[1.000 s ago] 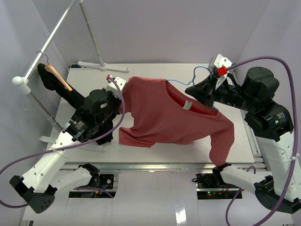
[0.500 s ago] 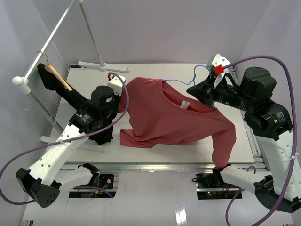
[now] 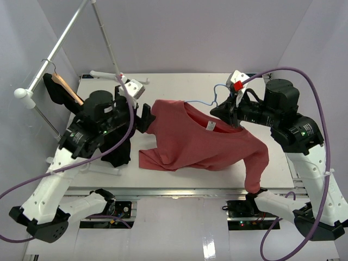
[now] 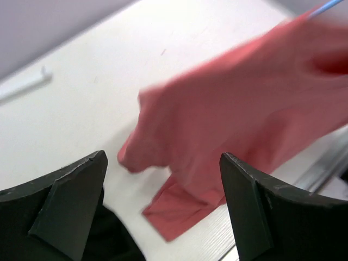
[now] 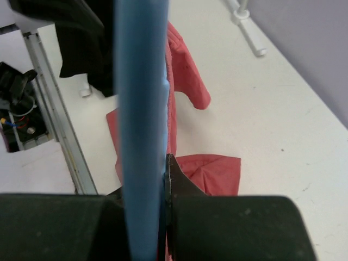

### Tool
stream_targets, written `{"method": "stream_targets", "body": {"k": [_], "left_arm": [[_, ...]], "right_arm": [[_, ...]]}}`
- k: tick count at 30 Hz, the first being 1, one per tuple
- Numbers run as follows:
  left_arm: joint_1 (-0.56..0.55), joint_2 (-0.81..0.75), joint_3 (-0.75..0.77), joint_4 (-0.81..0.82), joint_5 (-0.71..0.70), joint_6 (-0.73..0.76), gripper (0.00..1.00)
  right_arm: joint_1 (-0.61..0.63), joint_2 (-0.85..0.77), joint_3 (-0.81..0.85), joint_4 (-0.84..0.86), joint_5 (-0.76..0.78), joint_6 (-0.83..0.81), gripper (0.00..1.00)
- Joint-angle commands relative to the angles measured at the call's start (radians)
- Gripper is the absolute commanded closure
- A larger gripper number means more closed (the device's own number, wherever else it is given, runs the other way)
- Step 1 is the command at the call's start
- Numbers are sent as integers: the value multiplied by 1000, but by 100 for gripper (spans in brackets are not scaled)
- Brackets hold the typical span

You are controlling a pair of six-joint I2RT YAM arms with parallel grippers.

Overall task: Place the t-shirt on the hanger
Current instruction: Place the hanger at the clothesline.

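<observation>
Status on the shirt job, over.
Left fingers open, by the shirt. Right fingers shut on hanger at the collar. One sleeve hangs off near edge. Black garment close on the left.

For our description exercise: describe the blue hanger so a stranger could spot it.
Over the white table, find the red t-shirt held up across the middle. At its collar the right gripper clamps a thin light-blue wire hanger, hook poking out above. The other hanger, on the rack at left, is thick tan wood.
</observation>
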Motion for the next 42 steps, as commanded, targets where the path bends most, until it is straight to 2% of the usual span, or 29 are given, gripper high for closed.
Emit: {"method": "stream_targets", "body": {"k": [1,5,7,9,15,21,26,31,34,36,38,42], "left_arm": [[1,-46,152,-57,266,88,11],[-2,28,230,-122,442,148,25],[-2,57,234,-136,560,180,39],[-2,86,232,-143,602,195,43],[-2,90,181,-114,823,232,42],[-2,87,166,-77,867,216,44],[-2,99,142,-63,922,212,52],[-2,119,106,-54,986,207,55],[-2,125,87,-56,980,215,58],[-2,134,81,-53,959,211,56],[-2,140,84,-51,904,206,50],[-2,143,90,-33,855,190,51]], "right_arm": [[-4,-25,-39,55,-162,-62,92],[-4,-40,-70,60,-287,-98,92],[-4,-46,-77,59,-336,-109,92],[-4,-47,-78,49,-369,-120,92],[-4,-52,-79,46,-380,-121,92],[-6,-40,-97,57,-397,-113,92],[-4,-35,-115,76,-423,-111,92],[-4,-30,-121,97,-447,-102,92],[-4,-19,-127,106,-452,-99,92],[-4,-14,-130,112,-457,-96,92],[-4,-10,-136,117,-466,-99,92],[-6,-9,-145,127,-466,-97,92]]}}
